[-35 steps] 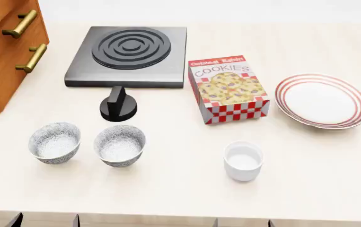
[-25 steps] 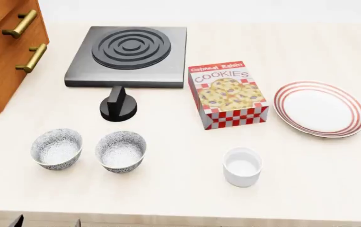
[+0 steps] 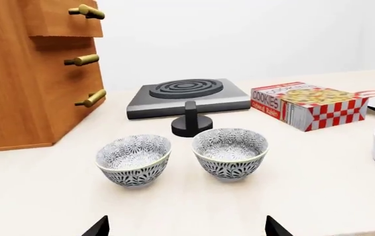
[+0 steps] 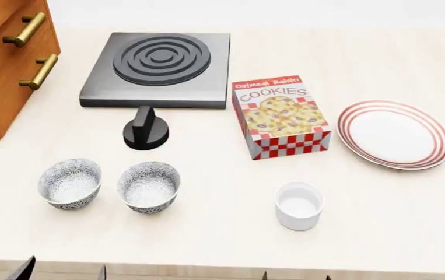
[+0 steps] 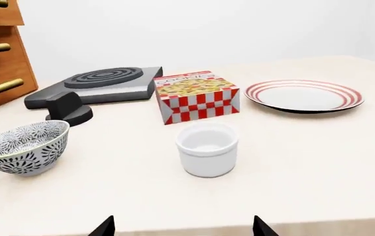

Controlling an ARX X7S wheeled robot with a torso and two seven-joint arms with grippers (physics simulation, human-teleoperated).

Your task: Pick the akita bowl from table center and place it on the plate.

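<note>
On the table (image 4: 206,245): two akita bowls (image 4: 149,186), one plate (image 4: 393,135).

Bright, even light; sharp renders

cookie box (image 4: 283,116), "Oatmeal Raisin COOKIES"

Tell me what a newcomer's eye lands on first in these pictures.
The red-and-white checked cookie box at the table's middle grabs attention first, with the round white plate with red rings to its right. Next come the two grey-and-white speckled bowls, side by side but apart near the front left, behind them a black knob and a dark square burner. A plain white cup stands alone in front of the box.
</note>
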